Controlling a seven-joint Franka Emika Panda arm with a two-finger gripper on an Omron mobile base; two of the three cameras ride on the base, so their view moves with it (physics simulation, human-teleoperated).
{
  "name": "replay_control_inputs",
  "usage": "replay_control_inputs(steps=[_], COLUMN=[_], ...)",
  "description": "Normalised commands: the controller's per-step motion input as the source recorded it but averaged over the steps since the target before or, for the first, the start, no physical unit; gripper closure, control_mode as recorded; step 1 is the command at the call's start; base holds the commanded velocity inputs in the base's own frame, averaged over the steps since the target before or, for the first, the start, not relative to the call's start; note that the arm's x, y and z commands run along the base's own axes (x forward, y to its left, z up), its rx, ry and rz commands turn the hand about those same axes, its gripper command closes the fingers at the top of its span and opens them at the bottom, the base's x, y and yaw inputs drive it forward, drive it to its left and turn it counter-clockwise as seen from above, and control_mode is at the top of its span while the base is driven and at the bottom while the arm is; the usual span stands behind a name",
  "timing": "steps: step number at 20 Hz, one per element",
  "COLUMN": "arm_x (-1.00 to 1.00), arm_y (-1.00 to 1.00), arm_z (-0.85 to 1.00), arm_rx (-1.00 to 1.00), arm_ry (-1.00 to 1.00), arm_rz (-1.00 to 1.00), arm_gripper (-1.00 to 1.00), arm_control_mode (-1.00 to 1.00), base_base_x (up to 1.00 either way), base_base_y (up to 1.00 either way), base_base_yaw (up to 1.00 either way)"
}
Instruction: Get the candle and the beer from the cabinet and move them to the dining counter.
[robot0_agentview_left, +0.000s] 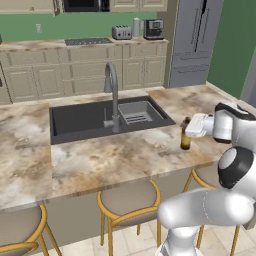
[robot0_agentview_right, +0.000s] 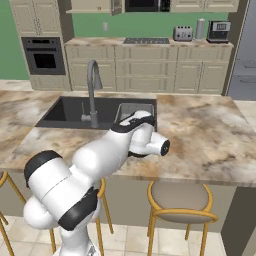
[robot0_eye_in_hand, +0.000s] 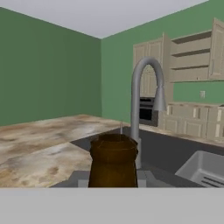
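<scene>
The beer (robot0_agentview_left: 185, 139), an amber bottle with a dark neck, stands upright at the near right of the dining counter (robot0_agentview_left: 100, 160), just right of the sink. My gripper (robot0_agentview_left: 187, 126) reaches in from the right and is at the bottle's neck, not yet shut on it. In the hand view the beer (robot0_eye_in_hand: 113, 162) sits dark and close between the fingertips (robot0_eye_in_hand: 146, 178). Whether its base touches the stone I cannot tell. The cabinet (robot0_eye_in_hand: 192, 52) hangs open on the far wall with bare beige shelves. The candle is out of view.
A dark grey sink (robot0_agentview_left: 85, 120) with a curved steel tap (robot0_agentview_left: 113, 95) lies left of the bottle. Stools (robot0_agentview_left: 127, 200) stand under the counter's near edge. Along the far wall are a toaster (robot0_agentview_left: 121, 33), a coffee machine (robot0_agentview_left: 153, 29), a grey fridge (robot0_agentview_left: 195, 40) and a black oven (robot0_agentview_right: 44, 60).
</scene>
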Motion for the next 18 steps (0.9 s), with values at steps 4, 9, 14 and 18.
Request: replay_control_inputs(steps=[4,9,14,18], arm_x=[0.03,0.03,0.14,0.21], arm_y=[0.00,0.00,0.00,0.00], arm_z=[-0.45,-0.18,-0.05,-0.14], arm_rx=[0.00,0.00,0.00,0.00], arm_ry=[-0.08,-0.02,0.00,0.00], arm_rz=[0.00,0.00,0.00,0.00], arm_gripper=[1.00,1.00,1.00,1.00], arm_control_mode=[-1.00,-1.00,-1.00,-1.00], base_base_x=[0.00,0.00,0.00,0.00], base_base_y=[0.00,0.00,0.00,0.00], base_base_yaw=[0.00,0.00,0.00,0.00])
